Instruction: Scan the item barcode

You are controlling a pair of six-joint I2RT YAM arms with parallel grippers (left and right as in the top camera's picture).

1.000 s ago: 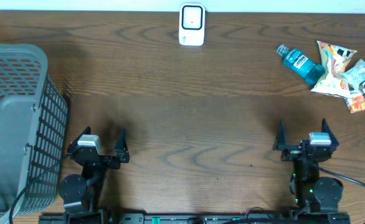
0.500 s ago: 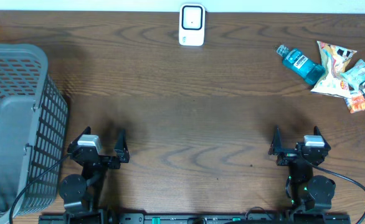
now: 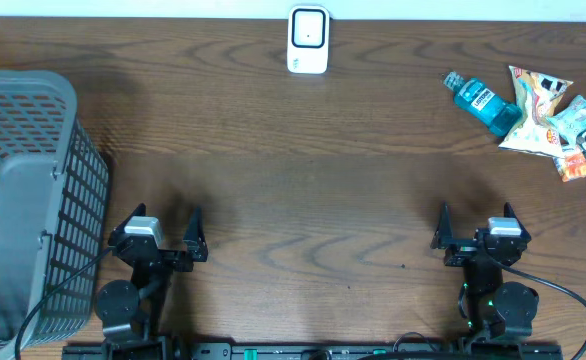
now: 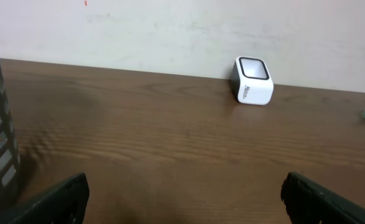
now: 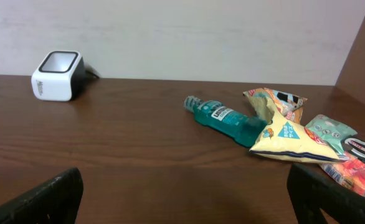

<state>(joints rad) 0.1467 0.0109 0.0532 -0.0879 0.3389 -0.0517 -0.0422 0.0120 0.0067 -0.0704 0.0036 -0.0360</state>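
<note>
A dark brown wooden table (image 3: pixel 303 190) with wavy grain is spread across every view. Along its far edge a plain pale wall (image 4: pixel 139 28), faintly scuffed, is met. At the far right a brown panel (image 5: pixel 364 56) is seen against that wall. Soft, even light is cast throughout

The overhead camera looks straight down on the whole dark brown wooden table (image 3: pixel 303 170). Both wrist cameras sit low near its front edge, facing the pale back wall (image 4: pixel 170 31). All three views share the small white boxy scanner (image 3: pixel 308 40).
</note>
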